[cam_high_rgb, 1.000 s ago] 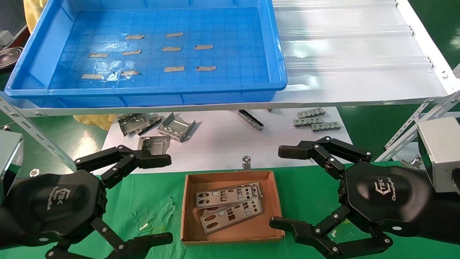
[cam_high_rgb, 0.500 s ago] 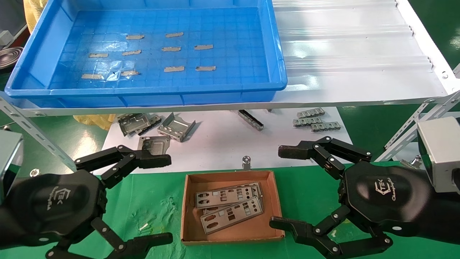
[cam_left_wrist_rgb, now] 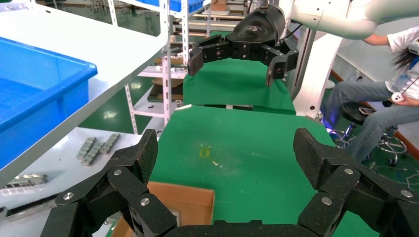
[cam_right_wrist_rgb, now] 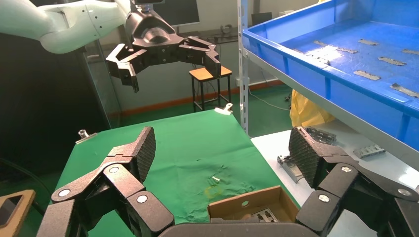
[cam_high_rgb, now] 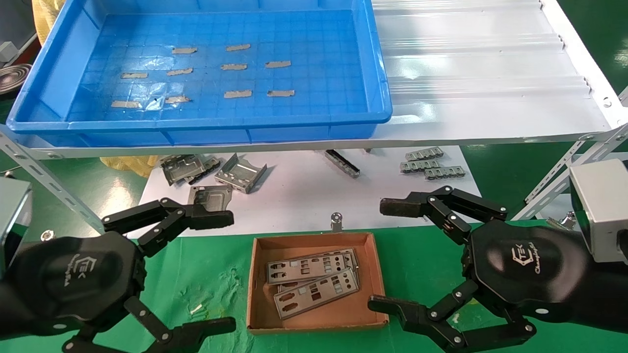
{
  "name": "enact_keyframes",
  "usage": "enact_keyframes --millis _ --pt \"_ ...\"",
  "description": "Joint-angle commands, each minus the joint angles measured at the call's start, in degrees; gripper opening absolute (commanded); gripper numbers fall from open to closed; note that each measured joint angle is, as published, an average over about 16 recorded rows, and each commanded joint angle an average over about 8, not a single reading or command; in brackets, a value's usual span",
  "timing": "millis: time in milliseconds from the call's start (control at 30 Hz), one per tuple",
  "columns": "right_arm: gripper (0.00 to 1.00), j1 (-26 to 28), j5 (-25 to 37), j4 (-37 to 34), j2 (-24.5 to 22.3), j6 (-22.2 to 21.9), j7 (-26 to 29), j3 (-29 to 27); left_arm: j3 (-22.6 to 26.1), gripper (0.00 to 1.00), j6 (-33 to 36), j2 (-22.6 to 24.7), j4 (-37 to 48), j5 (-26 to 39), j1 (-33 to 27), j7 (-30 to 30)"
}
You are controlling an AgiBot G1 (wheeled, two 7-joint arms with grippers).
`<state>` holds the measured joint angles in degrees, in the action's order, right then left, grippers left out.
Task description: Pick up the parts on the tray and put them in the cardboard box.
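Observation:
The blue tray [cam_high_rgb: 196,125] on the shelf holds only grey tape strips; no parts lie in it. The cardboard box [cam_high_rgb: 377,274] sits on the green cloth between my arms, with a few silver-grey punched parts [cam_high_rgb: 314,294] stacked flat inside. My left gripper [cam_high_rgb: 218,272] hovers open just left of the box, and my right gripper [cam_high_rgb: 387,255] hovers open just right of it. Both are empty. The left wrist view shows the left gripper [cam_left_wrist_rgb: 228,153] wide open beside the box [cam_left_wrist_rgb: 183,205]. The right wrist view shows the right gripper [cam_right_wrist_rgb: 222,153] open beside the box [cam_right_wrist_rgb: 247,205].
Folded grey brackets [cam_high_rgb: 240,174] and small ridged strips [cam_high_rgb: 431,164] lie on a white board under the shelf. A white corrugated sheet [cam_high_rgb: 481,73] covers the shelf right of the tray. A seated person [cam_left_wrist_rgb: 380,113] is beyond the green table.

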<state>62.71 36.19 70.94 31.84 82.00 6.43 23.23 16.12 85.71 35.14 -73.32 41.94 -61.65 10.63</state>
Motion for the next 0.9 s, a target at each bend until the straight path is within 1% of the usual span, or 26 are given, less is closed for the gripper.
enact_keyframes --millis 33,900 --pt "1.00 0.00 0.00 0.00 0.00 0.00 0.00 0.00 0.00 1.00 0.00 0.00 0.00 0.00 0.00 0.00" --pt "1.00 0.00 0.00 0.00 0.00 0.00 0.00 0.00 0.00 1.00 0.00 0.00 0.00 0.00 0.00 0.00"
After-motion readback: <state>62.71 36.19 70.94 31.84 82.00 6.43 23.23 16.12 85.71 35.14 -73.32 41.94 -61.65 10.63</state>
